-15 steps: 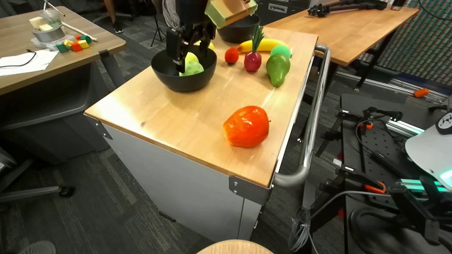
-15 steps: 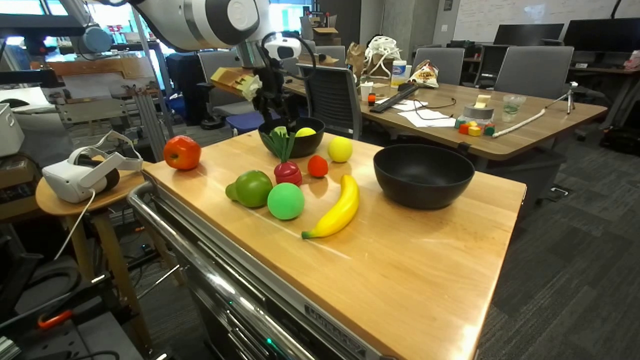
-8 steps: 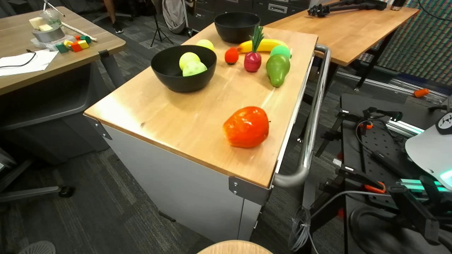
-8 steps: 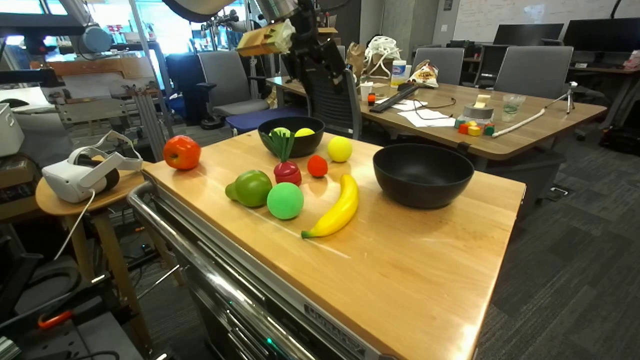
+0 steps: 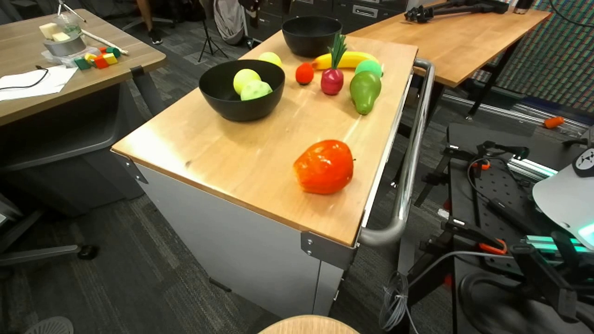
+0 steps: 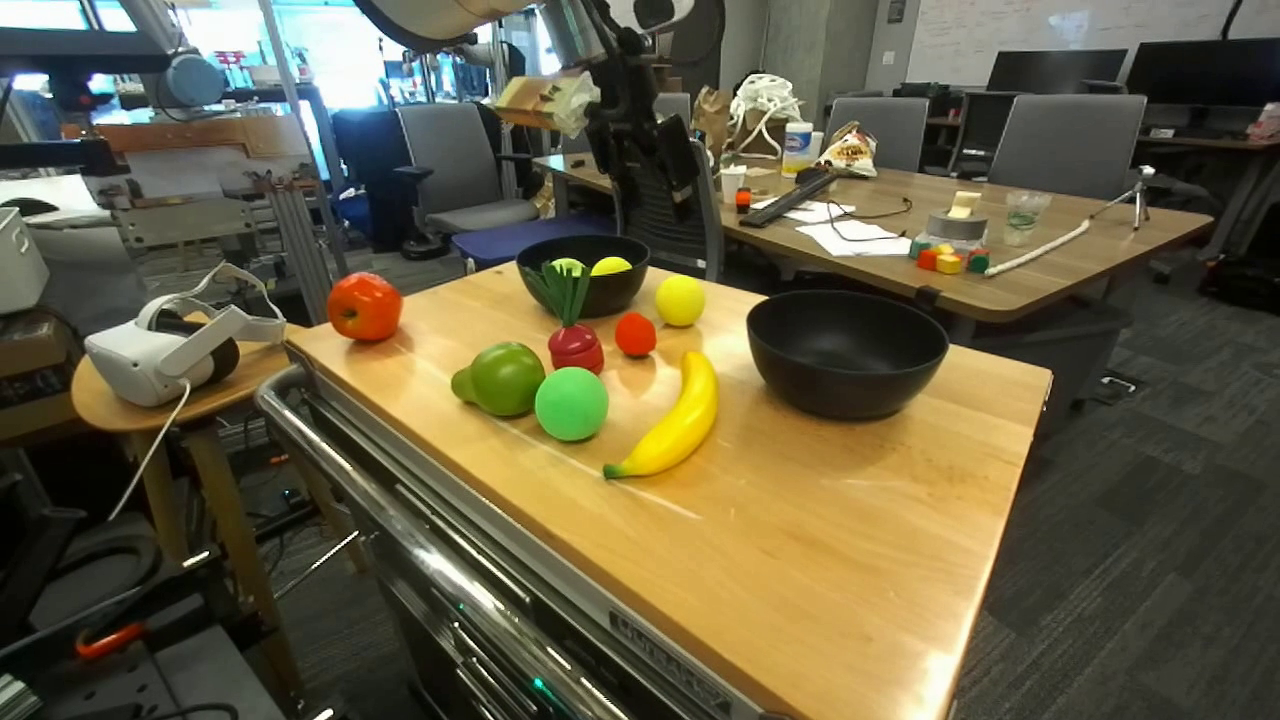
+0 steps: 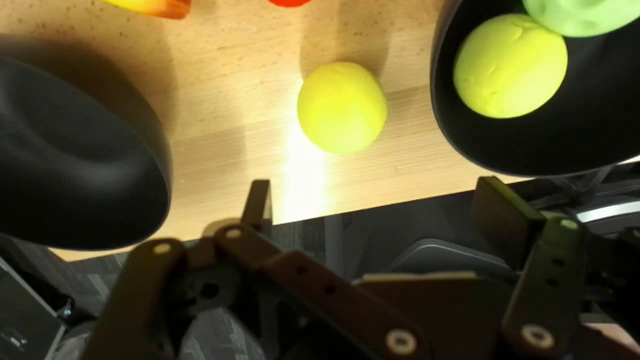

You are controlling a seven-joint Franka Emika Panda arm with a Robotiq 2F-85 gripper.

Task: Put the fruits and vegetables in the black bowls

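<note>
My gripper [image 7: 378, 202] stands open, nothing between its fingers, above the cart top's far edge; in an exterior view the gripper [image 6: 683, 190] hangs between the two black bowls. A yellow ball-shaped fruit [image 7: 342, 107] lies on the wood ahead of the fingertips. One black bowl [image 6: 610, 300] holds a yellow fruit [image 7: 510, 65] and a pale green piece [image 7: 580, 15]. Nothing shows inside the other black bowl [image 6: 840, 385]. On the wood lie a banana [image 6: 680, 425], green ball [image 6: 571, 403], green pear-shaped piece [image 6: 507, 380], radish [image 6: 576, 348], small red fruit [image 6: 635, 335] and big red tomato [image 6: 364, 306].
A metal rail [image 6: 420, 550] runs along one side of the cart top [image 6: 800, 560]. Beside the cart, a white headset [image 6: 170, 345] sits on a round stool. Behind are a grey chair [image 6: 665, 215] and a long table [image 6: 1080, 265] with papers and small blocks.
From inside the bowl with the yellow and pale green pieces, my gripper has risen and shifted towards the other bowl, then dipped a little. Both pieces stay in the bowl.
</note>
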